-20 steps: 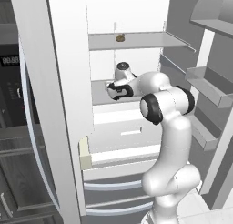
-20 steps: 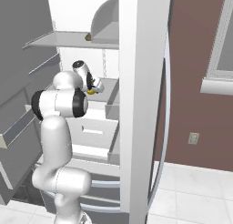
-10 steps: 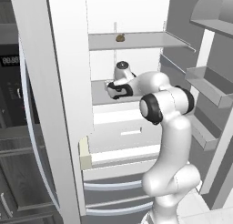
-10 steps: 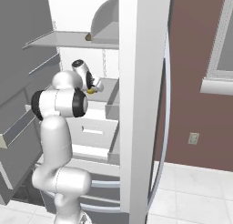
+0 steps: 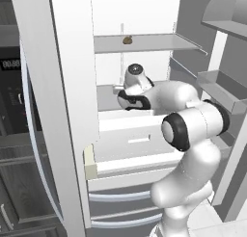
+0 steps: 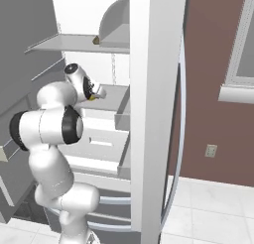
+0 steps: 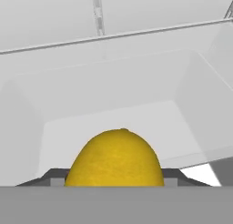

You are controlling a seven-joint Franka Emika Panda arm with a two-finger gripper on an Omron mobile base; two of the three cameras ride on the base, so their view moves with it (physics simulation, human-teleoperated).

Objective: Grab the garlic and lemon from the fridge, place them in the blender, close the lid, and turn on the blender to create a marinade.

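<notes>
**Lemon in the gripper — get it out of the fridge clean**

Gripper (image 7: 113,184) sits just above the fridge's middle shelf, jaws closed on the lemon (image 7: 114,158), which fills the 6 o'clock part of the hand view w/ a dark finger tip showing at each side. In the right base view a bit of yellow shows at the hand (image 6: 92,95), just over the middle shelf. Garlic (image 5: 127,40) is still up on the top shelf of the fridge (image 5: 140,135), at approx 12 o'clock from the wrist, well apart.

How to do it well, imo:
- Lift straight up first, so the lemon clears the middle shelf before any pull back.
- Then back out toward the base, staying under the top shelf and off the door post at 9 o'clock in the left base view.
- Round smooth fruit can roll in the jaws; go slow, no twisting.
- Blender isn't in sight from here, so the base needs to drive.
</notes>
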